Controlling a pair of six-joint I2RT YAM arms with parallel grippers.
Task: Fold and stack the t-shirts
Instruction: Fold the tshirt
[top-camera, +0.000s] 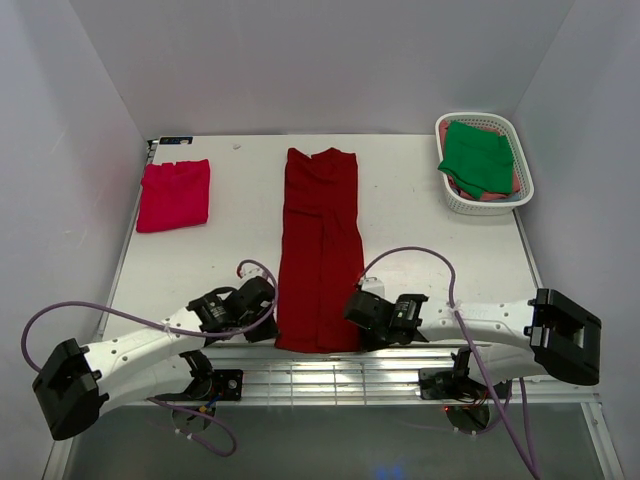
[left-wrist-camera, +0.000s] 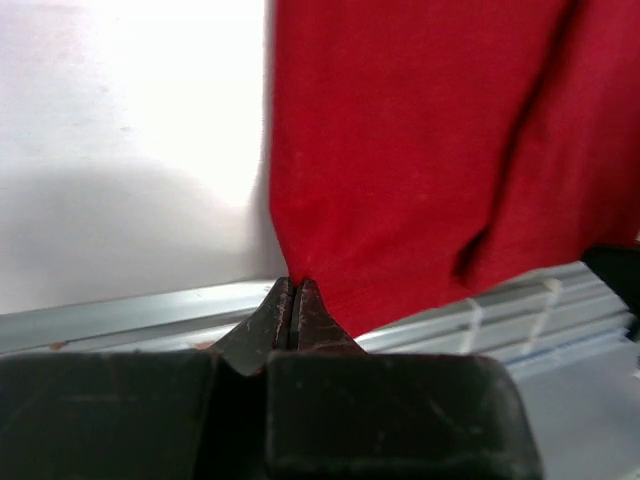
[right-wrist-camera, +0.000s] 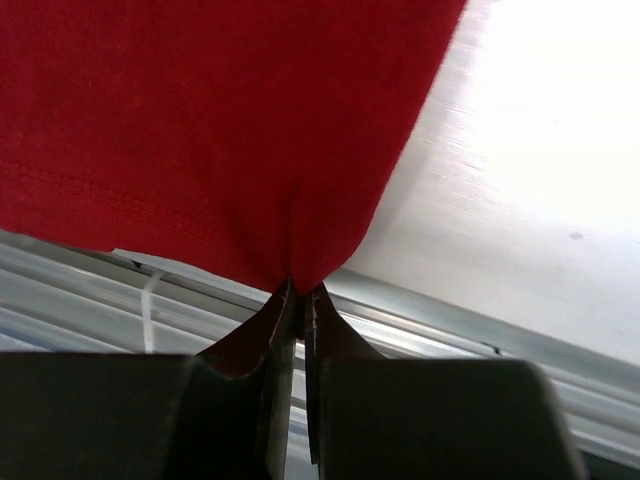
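A dark red t-shirt (top-camera: 320, 250) lies as a long narrow strip down the middle of the table, sleeves folded in. My left gripper (top-camera: 268, 322) is shut on its near left corner; the pinched cloth (left-wrist-camera: 420, 150) rises from the closed jaws in the left wrist view. My right gripper (top-camera: 352, 318) is shut on the near right corner, where the hem (right-wrist-camera: 220, 140) puckers into the fingertips (right-wrist-camera: 322, 305). A brighter pinkish-red t-shirt (top-camera: 174, 194) lies folded at the far left. A green t-shirt (top-camera: 478, 158) rests in the basket.
The white slotted basket (top-camera: 515, 197) stands at the far right corner, with pink cloth under the green one. A ribbed metal strip (top-camera: 340, 375) runs along the table's near edge. Purple cables (top-camera: 420, 252) loop above both arms. White walls enclose the table.
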